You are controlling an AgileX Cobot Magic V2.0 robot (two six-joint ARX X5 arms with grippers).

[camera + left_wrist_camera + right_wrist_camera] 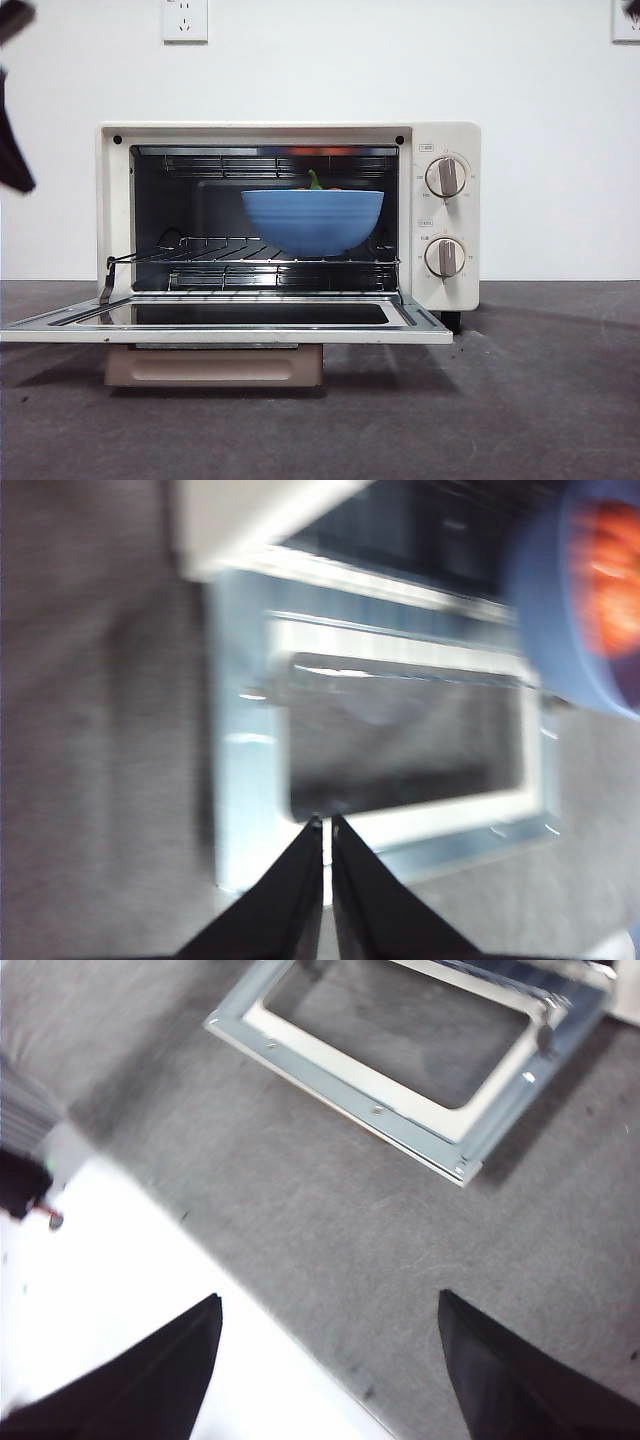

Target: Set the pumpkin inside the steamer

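Left hand [323, 825] of ours is pinched closed on nothing, its two black tips nearly touching, hanging above the front edge of the steamer's [440, 215] dropped-open door [225, 325]. From our left wrist camera the pumpkin [612, 580] shows as a blurry orange patch inside the blue bowl [545, 610], well apart from that hand and off to one side. In the front view the bowl [312, 220] sits on the wire rack [200, 250] inside the steamer cavity, toward the knob side, with just the green stem [314, 181] poking above its rim.

Door's flat and fully down, so the cavity mouth is wide open, with free rack beside the bowl. Grey bench [540, 400] is bare in front of and beside the steamer.

Our right hand [330, 1360] is part open and empty, above bare bench near the door's corner [455, 1165], away from the bowl. A dark arm bit shows at the top-left edge of the front view.
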